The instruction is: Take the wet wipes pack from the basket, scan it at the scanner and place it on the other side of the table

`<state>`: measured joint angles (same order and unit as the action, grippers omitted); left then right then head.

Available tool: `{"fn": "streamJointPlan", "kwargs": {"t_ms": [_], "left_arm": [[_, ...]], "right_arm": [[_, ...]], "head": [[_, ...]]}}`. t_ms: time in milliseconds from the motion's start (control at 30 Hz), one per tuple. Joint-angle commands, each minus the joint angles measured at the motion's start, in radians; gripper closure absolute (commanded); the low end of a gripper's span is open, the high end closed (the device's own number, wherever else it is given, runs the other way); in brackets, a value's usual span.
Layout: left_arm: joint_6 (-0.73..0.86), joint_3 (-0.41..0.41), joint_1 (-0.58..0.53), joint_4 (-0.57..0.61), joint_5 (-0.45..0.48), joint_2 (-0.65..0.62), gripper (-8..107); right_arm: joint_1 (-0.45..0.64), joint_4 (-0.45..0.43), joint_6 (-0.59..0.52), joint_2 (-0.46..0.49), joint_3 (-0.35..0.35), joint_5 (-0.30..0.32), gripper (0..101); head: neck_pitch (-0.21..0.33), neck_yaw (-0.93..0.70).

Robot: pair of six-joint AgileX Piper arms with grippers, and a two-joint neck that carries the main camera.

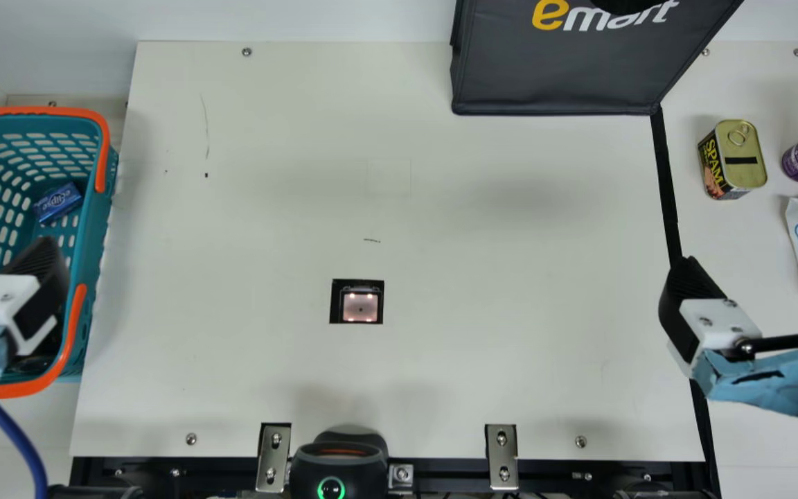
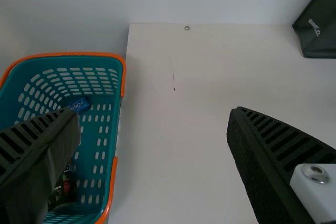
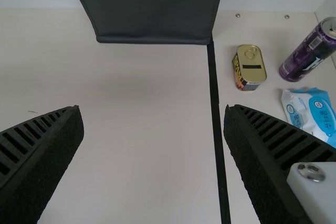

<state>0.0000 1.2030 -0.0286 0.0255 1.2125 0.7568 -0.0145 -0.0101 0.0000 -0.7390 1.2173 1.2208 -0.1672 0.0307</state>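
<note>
Presumably to complete the delivery, the white-and-blue plastic wet wipes pack (image 3: 311,113) is set beyond the black dividing strip (image 3: 214,98), while the black-ribbed left gripper (image 2: 152,113) and matching right gripper (image 3: 153,109) are held wide open, with nothing grasped.

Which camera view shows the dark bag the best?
The main view: the dark bag shows its front panel there with most of its lettering, though the top is cut off. The right wrist view shows the panel too, but cuts through the lettering; the left wrist view has a lower corner at its edge.
</note>
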Motion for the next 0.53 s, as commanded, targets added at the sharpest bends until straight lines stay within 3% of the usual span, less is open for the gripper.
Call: {"fn": "streamJointPlan", "kwargs": {"t_ms": [0, 500], "left_arm": [[0.000, 0.000, 0.000, 0.000, 0.000, 0.000, 9], [0.000, 0.000, 0.000, 0.000, 0.000, 0.000, 9]], "right_arm": [[0.000, 0.000, 0.000, 0.000, 0.000, 0.000, 6], [0.000, 0.000, 0.000, 0.001, 0.000, 0.000, 6]], "head": [[0.029, -0.003], [0.029, -0.003]]}}
